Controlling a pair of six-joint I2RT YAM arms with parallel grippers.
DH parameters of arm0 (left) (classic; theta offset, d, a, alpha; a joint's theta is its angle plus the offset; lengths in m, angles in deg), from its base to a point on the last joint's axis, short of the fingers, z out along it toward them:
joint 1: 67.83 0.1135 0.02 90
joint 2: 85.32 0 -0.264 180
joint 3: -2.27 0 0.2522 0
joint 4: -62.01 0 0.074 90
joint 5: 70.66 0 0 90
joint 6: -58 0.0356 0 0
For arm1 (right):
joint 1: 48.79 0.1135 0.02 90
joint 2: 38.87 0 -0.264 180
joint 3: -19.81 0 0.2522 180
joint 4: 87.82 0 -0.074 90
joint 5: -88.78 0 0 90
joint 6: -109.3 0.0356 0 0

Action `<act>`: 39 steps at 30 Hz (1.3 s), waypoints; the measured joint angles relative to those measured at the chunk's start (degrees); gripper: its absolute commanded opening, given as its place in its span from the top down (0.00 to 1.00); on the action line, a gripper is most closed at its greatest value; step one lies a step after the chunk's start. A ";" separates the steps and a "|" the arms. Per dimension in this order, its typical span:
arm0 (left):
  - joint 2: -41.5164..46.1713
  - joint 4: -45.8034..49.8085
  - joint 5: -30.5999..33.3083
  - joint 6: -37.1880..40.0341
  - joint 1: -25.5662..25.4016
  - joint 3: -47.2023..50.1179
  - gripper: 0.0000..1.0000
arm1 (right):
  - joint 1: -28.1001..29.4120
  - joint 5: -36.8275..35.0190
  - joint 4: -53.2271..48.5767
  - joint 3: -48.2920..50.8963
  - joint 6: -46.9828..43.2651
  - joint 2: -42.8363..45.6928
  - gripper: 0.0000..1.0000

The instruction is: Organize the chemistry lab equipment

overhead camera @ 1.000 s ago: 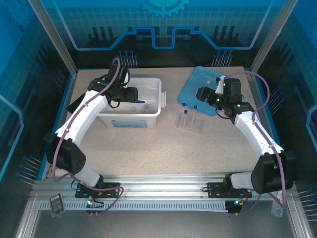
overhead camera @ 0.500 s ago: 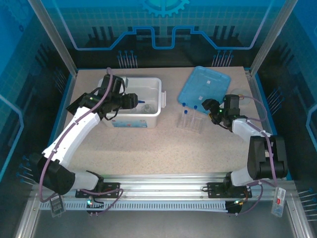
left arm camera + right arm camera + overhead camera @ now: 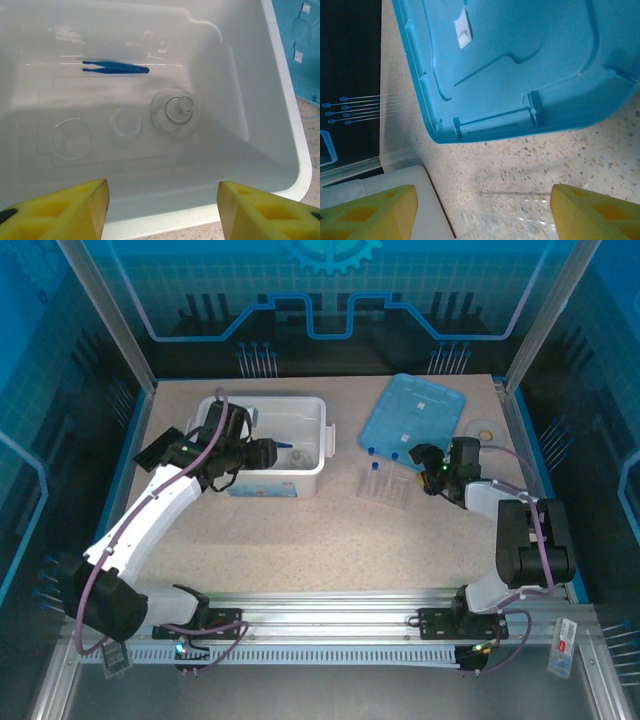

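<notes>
Two pairs of yellow-padded jaws stand apart, and neither holds anything.

The left jaws hang over the near wall of the white plastic bin [image 3: 295, 150]. On the bin's floor, beyond and below them, stand a round clear glass flask [image 3: 174, 111], a small clear glass beaker [image 3: 125, 122] just left of it and a wider clear beaker [image 3: 71, 138] further left. The thin dark-blue tweezers [image 3: 115, 67] lie flat by the far wall.

The right jaws sit low over the speckled counter [image 3: 300, 540], just right of the clear plastic tube rack [image 3: 385, 485]. A corner of the rack [image 3: 500, 220] shows at the lower edge of the wrist view, between the pads. Blue-capped clear tubes [image 3: 372, 452] stand upright in it. The flat blue plastic lid [image 3: 520, 65] lies just beyond, on the far side.

The likeliest mishap is on the right. The rack looks light, so a sideways sweep or an off-centre closing could tip it and spill the tubes. The lid's near edge could also catch a pad.

On the left, a straight descent could strike the bin's rim. The glassware is close-set and hard to see, so reaching for one piece could knock its neighbour.
</notes>
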 measured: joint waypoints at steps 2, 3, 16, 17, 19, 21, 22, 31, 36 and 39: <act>0.00 -0.31 0.00 -0.02 0.00 0.00 0.40 | 0.00 -0.02 0.17 0.63 0.44 0.00 0.28; 0.00 -0.44 0.00 0.00 0.00 0.00 0.40 | 0.00 0.00 0.17 0.90 0.52 0.00 0.27; 0.00 -0.87 0.00 0.02 0.00 0.00 0.40 | -0.74 0.02 2.67 1.33 2.14 -4.96 0.28; 0.00 -0.85 0.00 0.02 0.00 0.00 0.40 | -0.81 0.00 2.89 1.29 2.21 -5.31 0.28; 0.00 -0.87 0.00 0.04 0.00 0.07 0.40 | -0.85 0.00 3.50 0.94 2.69 -6.25 0.28; 0.00 -0.92 0.00 0.04 0.00 0.22 0.40 | -0.85 -0.02 3.89 0.39 3.21 -6.78 0.29; 0.00 -0.92 0.00 0.02 0.00 0.26 0.40 | -0.87 -0.02 4.44 0.13 3.39 -7.17 0.29; 0.00 -1.03 0.02 0.02 0.00 0.31 0.40 | -1.49 -0.24 8.41 -0.79 7.54 -9.75 0.32; 0.00 -1.03 0.00 0.04 0.00 0.31 0.40 | -1.79 -0.90 10.27 -0.79 9.92 -10.47 0.36; 0.00 -1.01 0.02 0.04 0.00 0.31 0.40 | -2.12 -2.27 12.39 -0.76 10.47 -11.21 0.38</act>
